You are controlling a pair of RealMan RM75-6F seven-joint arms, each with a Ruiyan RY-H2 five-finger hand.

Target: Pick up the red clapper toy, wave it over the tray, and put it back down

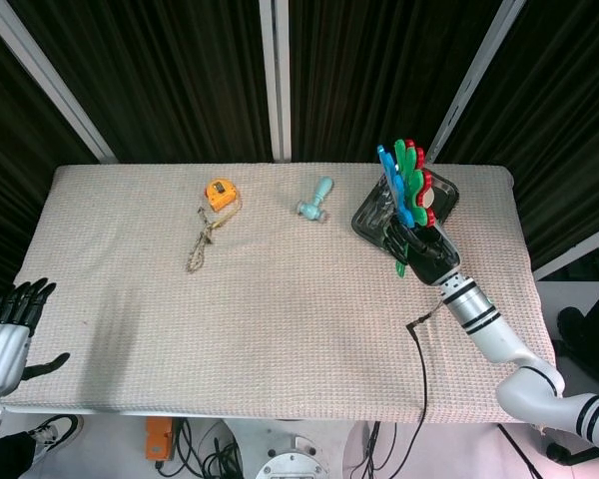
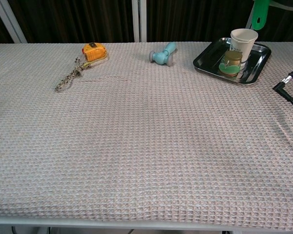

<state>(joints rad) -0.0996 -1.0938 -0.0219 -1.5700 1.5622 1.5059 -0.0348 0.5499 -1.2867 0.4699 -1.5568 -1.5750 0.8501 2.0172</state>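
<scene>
My right hand (image 1: 429,251) grips the green handle of the red clapper toy (image 1: 411,185) and holds it upright, edge-on, over the black metal tray (image 1: 367,216) at the table's far right. In the chest view only the green handle end (image 2: 259,13) shows at the top edge, above the tray (image 2: 205,63). The tray holds a white paper cup (image 2: 243,44) and a small jar (image 2: 231,59). My left hand (image 1: 8,324) hangs off the table's near left corner, fingers spread, holding nothing.
An orange tape measure (image 1: 220,193) and a braided cord (image 1: 200,243) lie at the far left. A light-blue toy (image 1: 316,198) sits at the far middle. A black cable (image 1: 420,349) runs from my right arm across the near right of the cloth.
</scene>
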